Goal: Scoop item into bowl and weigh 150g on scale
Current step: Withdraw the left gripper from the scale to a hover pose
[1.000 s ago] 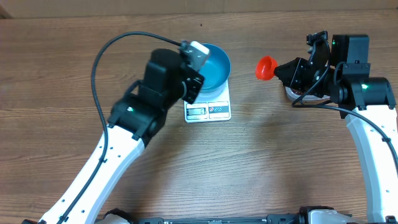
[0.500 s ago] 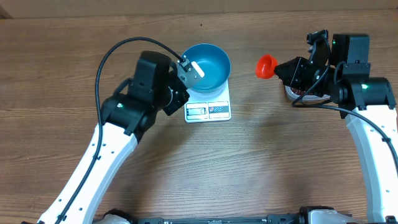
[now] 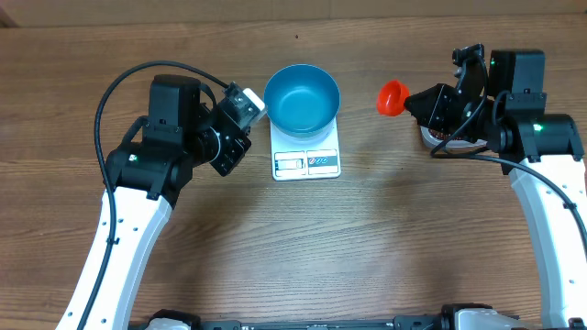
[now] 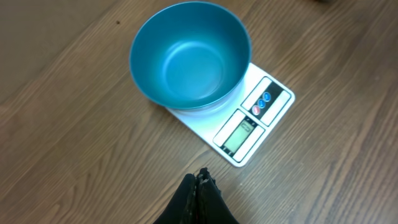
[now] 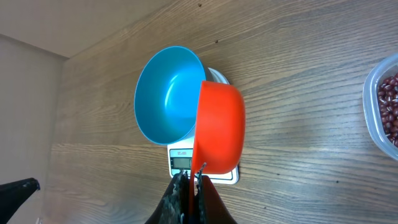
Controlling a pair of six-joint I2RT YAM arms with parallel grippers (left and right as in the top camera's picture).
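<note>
The blue bowl stands empty on the white scale, its display toward the table's front. My left gripper hovers just left of the scale; in its wrist view its fingertips are shut with nothing between them, short of the scale and bowl. My right gripper is shut on the handle of an orange scoop, held in the air right of the bowl. In the right wrist view the scoop overlaps the bowl. The item, dark red beans, lies in a clear tub.
The clear tub sits mostly hidden under my right arm at the table's right side. A black cable loops over my left arm. Bare wooden tabletop lies in front of the scale.
My left arm has pulled back to the left, off the bowl, which now shows whole. The right arm and scoop have not moved.
</note>
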